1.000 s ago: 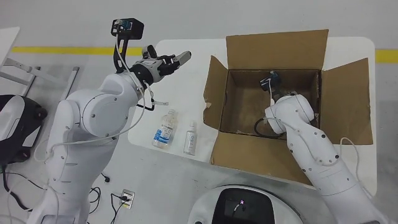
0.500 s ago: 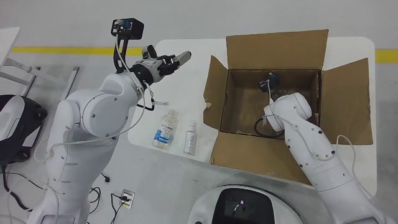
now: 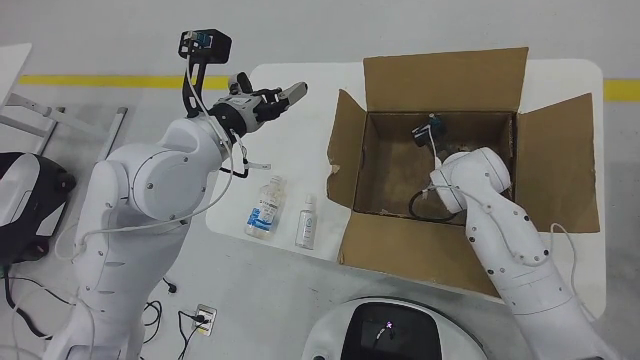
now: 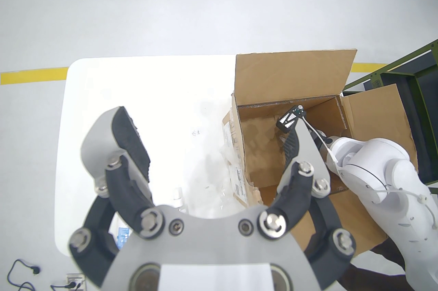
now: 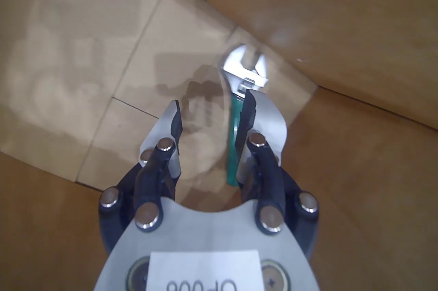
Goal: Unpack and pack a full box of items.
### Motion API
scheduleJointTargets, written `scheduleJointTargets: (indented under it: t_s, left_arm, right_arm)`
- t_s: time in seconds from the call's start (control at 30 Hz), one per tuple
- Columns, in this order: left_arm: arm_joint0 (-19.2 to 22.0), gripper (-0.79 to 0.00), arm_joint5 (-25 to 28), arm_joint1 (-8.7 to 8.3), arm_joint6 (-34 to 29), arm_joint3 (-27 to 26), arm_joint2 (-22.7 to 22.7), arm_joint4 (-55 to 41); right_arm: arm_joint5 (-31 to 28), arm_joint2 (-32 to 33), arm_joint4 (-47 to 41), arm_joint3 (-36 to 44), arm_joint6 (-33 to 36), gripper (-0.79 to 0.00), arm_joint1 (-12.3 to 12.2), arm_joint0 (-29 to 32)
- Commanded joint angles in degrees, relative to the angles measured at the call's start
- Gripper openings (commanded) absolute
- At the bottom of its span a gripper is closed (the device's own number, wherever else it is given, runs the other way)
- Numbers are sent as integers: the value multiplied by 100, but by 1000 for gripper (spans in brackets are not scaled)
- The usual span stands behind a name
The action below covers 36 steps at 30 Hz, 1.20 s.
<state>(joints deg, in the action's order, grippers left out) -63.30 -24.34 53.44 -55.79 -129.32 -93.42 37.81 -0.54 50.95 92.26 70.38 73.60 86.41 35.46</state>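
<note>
The open cardboard box (image 3: 440, 65) stands on the white table (image 3: 300, 150). My right arm goes down into the box, and its wrist (image 3: 428, 132) hides the gripper from above. In the right wrist view my right gripper (image 5: 212, 102) is partly closed over the box floor (image 5: 85, 32). A wrench (image 5: 243, 66) with a green handle, seemingly in clear wrapping, lies on the box floor, partly under one finger. My left gripper (image 3: 285, 95) hangs open and empty above the table left of the box (image 4: 294, 77); its fingers (image 4: 131, 138) stand wide apart.
Two small bottles lie near the table's front edge left of the box: a clear one with a blue label (image 3: 264, 206) and a white one (image 3: 307, 223). The box flaps (image 3: 560, 160) spread outward. Yellow floor lines (image 3: 100, 80) run behind the table.
The right arm's wrist has shifted a little left and farther back inside the box. The left arm has kept still.
</note>
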Motion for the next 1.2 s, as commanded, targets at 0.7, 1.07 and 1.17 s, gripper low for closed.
scheduleJointTargets:
  t_s: [0.7,1.07,1.17]
  left_arm:
    - [0,0,0,0,0,0,0,0]
    - [0,0,0,0,0,0,0,0]
    - [0,0,0,0,0,0,0,0]
  right_arm:
    - [107,22,377,-948,-81,-480,242,-368]
    - [121,-17,482,-1230,-96,-717,360,-448]
    - [115,-10,502,-1269,-95,-785,386,-452]
